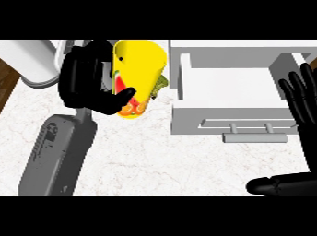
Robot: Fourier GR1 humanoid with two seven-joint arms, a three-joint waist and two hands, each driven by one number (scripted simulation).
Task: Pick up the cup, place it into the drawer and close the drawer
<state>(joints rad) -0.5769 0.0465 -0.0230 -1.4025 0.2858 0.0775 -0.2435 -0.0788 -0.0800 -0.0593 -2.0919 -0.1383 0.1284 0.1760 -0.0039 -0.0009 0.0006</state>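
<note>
Within left hand [93,85], yellow cup [141,73], seemingly tilted

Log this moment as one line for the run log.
left hand: shut on yellow cup, beside drawer | drawer: open, no cup inside yet | right hand: open, resting at right edge

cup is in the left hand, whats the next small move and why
Probably carry the cup rightward, over the open drawer. The left hand is curled round the yellow cup and holds it beside the drawer's left wall, not yet above the white cavity. The right hand rests open at the drawer's right side, out of the path.
</note>
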